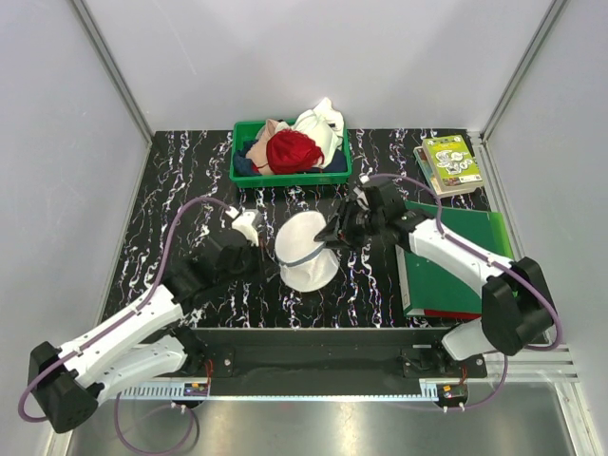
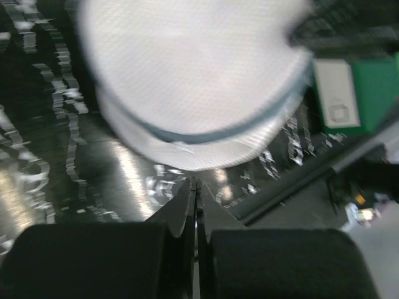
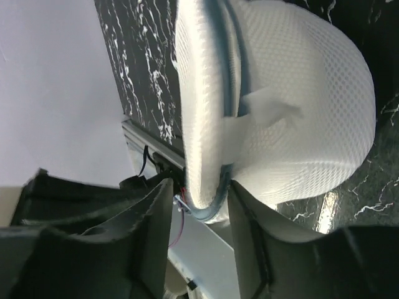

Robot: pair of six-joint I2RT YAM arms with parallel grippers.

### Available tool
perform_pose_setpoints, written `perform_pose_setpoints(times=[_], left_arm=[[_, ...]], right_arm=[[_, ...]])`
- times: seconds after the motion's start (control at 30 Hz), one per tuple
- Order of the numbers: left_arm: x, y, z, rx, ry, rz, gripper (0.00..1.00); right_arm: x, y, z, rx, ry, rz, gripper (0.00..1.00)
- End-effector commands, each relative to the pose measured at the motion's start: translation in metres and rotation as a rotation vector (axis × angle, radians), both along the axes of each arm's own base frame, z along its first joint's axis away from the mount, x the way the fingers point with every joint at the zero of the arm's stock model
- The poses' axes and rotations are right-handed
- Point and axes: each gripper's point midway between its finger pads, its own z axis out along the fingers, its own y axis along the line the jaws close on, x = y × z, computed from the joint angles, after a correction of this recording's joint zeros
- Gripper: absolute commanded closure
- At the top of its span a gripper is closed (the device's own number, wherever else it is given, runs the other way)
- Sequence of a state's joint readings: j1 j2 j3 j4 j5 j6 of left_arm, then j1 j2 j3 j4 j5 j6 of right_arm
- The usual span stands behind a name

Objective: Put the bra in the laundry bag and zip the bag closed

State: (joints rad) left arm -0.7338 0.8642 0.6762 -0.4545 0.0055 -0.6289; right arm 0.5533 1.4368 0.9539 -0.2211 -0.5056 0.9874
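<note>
Marbled black table (image 1: pixel 190 171), domed white mesh laundry bag (image 1: pixel 306 252)

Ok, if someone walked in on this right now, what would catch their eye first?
The white laundry bag at the middle of the table draws the eye first, with the right gripper opening around its grey-zipped rim. The left gripper sits shut just to the bag's left, apart from it. At the back, a red garment stands out in the green bin.

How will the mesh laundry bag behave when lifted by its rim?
Probably light: the laundry bag is thin mesh. Likely semi-stiff, since it holds its dome while the right gripper opens around its rim. It may swing from an edge grip.
</note>
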Motion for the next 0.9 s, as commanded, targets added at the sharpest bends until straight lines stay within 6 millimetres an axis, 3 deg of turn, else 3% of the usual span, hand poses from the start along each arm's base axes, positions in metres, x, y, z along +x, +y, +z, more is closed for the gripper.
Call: perform_pose_setpoints(times=[0.0, 0.03, 0.07, 0.1, 0.13, 0.17, 0.2, 0.23, 0.3, 0.37, 0.4, 0.43, 0.5, 0.57, 0.73, 0.87], left_arm=[[-0.015, -0.040, 0.041, -0.169, -0.080, -0.162, 1.00], [-0.014, -0.039, 0.040, -0.162, -0.079, -0.154, 1.00], [-0.013, -0.037, 0.039, -0.152, -0.084, -0.148, 1.00], [-0.013, -0.033, 0.037, -0.138, -0.092, -0.140, 0.96], [-0.010, -0.026, 0.029, -0.110, -0.095, -0.111, 0.76], [-0.010, -0.024, 0.027, -0.101, -0.097, -0.105, 0.66], [-0.011, -0.022, 0.024, -0.087, -0.101, -0.113, 0.61], [-0.012, -0.021, 0.022, -0.084, -0.095, -0.116, 0.52], [-0.014, -0.020, 0.016, -0.085, -0.078, -0.106, 0.45], [-0.016, -0.021, 0.013, -0.098, -0.072, -0.105, 0.39], [-0.014, -0.021, 0.014, -0.109, -0.076, -0.097, 0.38], [-0.014, -0.022, 0.015, -0.118, -0.077, -0.097, 0.38], [-0.013, -0.024, 0.015, -0.129, -0.068, -0.086, 0.39], [-0.012, -0.030, 0.016, -0.154, -0.062, -0.094, 0.42], [-0.013, -0.046, 0.007, -0.204, -0.061, -0.155, 0.46], [-0.002, -0.056, -0.005, -0.176, -0.100, -0.186, 0.44]], right_arm=[[-0.005, -0.012, 0.015, -0.158, -0.119, 0.101, 0.49], [-0.005, -0.014, 0.019, -0.155, -0.128, 0.080, 0.45], [-0.005, -0.018, 0.020, -0.164, -0.134, 0.065, 0.30], [-0.004, -0.024, 0.015, -0.191, -0.137, 0.039, 0.22], [-0.009, -0.030, 0.018, -0.205, -0.142, 0.027, 0.20], [-0.011, -0.034, 0.018, -0.214, -0.142, 0.016, 0.19], [-0.015, -0.038, 0.014, -0.223, -0.128, 0.005, 0.19], [-0.021, -0.040, 0.022, -0.196, -0.121, -0.019, 0.19], [-0.034, -0.039, 0.016, -0.175, -0.091, -0.043, 0.18], [-0.039, -0.030, 0.029, -0.095, -0.086, -0.100, 0.19], [-0.045, -0.028, 0.020, -0.099, -0.073, -0.118, 0.19], [-0.043, -0.025, 0.027, -0.057, -0.060, -0.172, 0.19], [-0.043, -0.026, 0.014, -0.062, -0.030, -0.226, 0.21], [-0.039, -0.019, 0.015, -0.020, -0.011, -0.269, 0.24], [-0.030, 0.000, 0.005, 0.034, 0.026, -0.303, 0.30], [-0.020, 0.002, -0.002, 0.005, 0.025, -0.334, 0.31]])
